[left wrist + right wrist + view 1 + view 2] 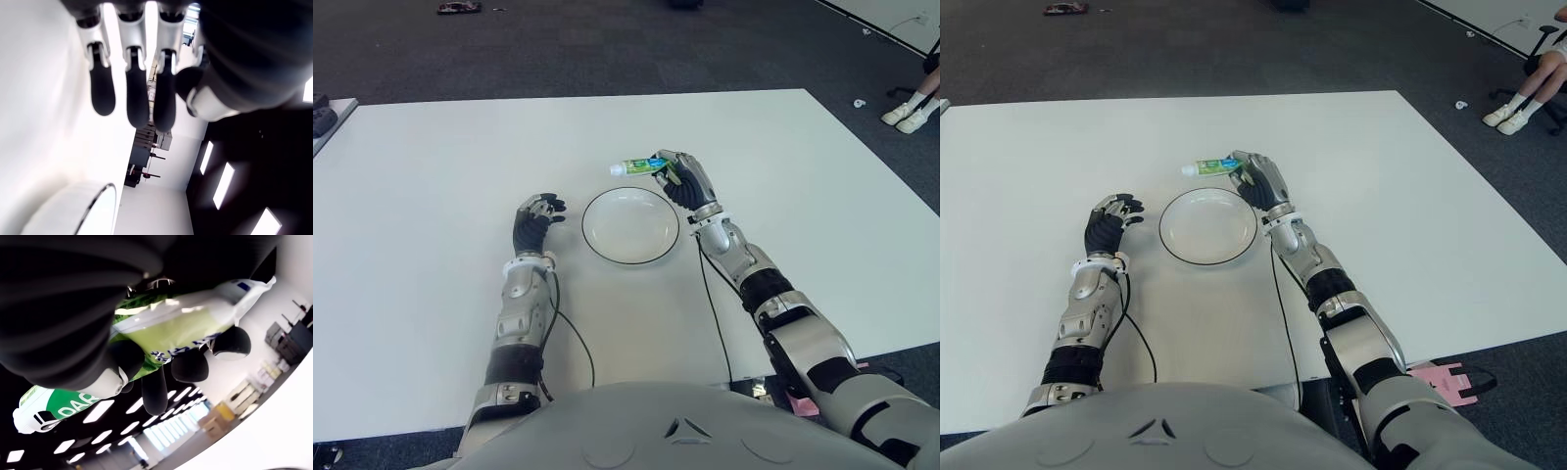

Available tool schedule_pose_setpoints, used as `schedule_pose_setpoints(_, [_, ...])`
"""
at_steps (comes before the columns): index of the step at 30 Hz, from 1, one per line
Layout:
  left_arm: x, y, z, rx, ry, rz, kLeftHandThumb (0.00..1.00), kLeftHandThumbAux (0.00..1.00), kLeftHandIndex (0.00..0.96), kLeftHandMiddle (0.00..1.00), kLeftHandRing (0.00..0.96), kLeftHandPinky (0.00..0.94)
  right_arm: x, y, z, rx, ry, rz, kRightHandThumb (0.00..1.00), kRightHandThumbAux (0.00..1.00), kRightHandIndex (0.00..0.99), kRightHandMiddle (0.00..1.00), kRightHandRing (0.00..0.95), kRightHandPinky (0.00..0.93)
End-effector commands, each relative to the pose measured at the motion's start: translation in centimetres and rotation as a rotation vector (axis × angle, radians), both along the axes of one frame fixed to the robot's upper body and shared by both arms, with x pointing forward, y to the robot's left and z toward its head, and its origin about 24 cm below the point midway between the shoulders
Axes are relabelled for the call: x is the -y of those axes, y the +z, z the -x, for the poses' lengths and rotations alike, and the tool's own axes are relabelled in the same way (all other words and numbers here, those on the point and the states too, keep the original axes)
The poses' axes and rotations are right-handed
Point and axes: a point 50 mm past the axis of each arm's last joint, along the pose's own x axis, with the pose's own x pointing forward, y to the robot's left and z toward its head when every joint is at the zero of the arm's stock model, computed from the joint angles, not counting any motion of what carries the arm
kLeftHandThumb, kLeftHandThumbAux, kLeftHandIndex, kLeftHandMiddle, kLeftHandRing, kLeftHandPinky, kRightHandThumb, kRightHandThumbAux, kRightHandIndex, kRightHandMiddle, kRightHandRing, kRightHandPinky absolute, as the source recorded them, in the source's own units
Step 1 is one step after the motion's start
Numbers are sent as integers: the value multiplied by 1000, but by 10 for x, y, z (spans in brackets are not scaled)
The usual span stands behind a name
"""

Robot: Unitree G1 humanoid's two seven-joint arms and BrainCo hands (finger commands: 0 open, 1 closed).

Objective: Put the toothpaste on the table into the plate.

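Left eye view: a broad white rectangular table (pixel 431 176) is seen from above, with a round white shallow plate with a thin dark rim (pixel 630 226) lying on it near the middle. The green and white toothpaste tube (pixel 638 165) is held in the right hand (pixel 683 179), just beyond the far right edge of the plate. The tube is carried roughly level, its white cap end pointing left and its flat crimped end hidden inside the grasp. It is raised off the table and is not inside the plate.

In the right wrist view the black-tipped fingers (pixel 190 363) are seen curled around the middle of the tube, with the thumb pressed against its other side, so a firm grasp is shown.

The left hand (pixel 534 221) is seen just left of the plate, apart from its rim. In the left wrist view its fingers (pixel 137 100) are extended side by side and loosely relaxed, with nothing held between them, and the edge of the plate is visible farther off.

Grey carpet (pixel 607 49) surrounds the table, and a person's feet in white shoes (pixel 909 114) are visible at the far right.
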Motion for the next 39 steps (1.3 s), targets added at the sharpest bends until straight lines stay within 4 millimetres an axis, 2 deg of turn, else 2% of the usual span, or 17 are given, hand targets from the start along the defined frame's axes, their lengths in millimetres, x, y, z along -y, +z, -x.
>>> schedule_pose_setpoints(1, [8, -30, 21, -167, 16, 59, 714, 718, 431, 479, 467, 455, -8, -2, 6, -12, 80, 52, 844, 682, 402, 561, 856, 861])
schedule_pose_setpoints(10, [10, -30, 21, -170, 25, 52, 714, 718, 431, 474, 466, 454, -21, -7, 11, 5, 181, 179, 845, 682, 402, 566, 856, 861])
schedule_pose_setpoints(18, [10, -29, 20, -174, 24, 38, 714, 719, 431, 481, 467, 451, -23, -13, 14, 30, 209, 277, 846, 681, 403, 568, 864, 866])
schedule_pose_setpoints(25, [10, -28, 21, -165, 26, 47, 713, 718, 431, 478, 465, 458, -22, -16, 15, 39, 251, 319, 840, 680, 402, 567, 803, 802])
schedule_pose_setpoints(28, [10, -28, 20, -162, 24, 48, 713, 718, 431, 478, 465, 460, -21, -19, 16, 35, 268, 338, 834, 682, 392, 553, 715, 719])
schedule_pose_setpoints(29, [10, -28, 20, -162, 23, 48, 713, 718, 431, 478, 465, 461, -20, -20, 17, 32, 273, 348, 781, 695, 400, 499, 611, 626])
schedule_pose_setpoints(30, [10, -29, 20, -163, 23, 47, 713, 718, 431, 478, 466, 462, -20, -21, 16, 31, 281, 376, 762, 699, 403, 480, 574, 593])
schedule_pose_setpoints(31, [10, -29, 20, -164, 22, 46, 713, 718, 431, 477, 465, 453, -20, -21, 16, 31, 286, 395, 624, 640, 331, 401, 477, 505])
schedule_pose_setpoints(32, [10, -29, 20, -164, 21, 45, 713, 718, 431, 476, 464, 447, -19, -22, 16, 32, 292, 418, 533, 603, 285, 350, 415, 448])
schedule_pose_setpoints(35, [10, -29, 20, -166, 20, 45, 712, 719, 431, 479, 463, 446, -18, -24, 17, 36, 303, 471, 396, 550, 175, 218, 254, 290])
schedule_pose_setpoints(39, [10, -28, 20, -164, 20, 43, 712, 719, 431, 481, 463, 449, -16, -25, 18, 32, 320, 518, 326, 526, 69, 85, 97, 121])
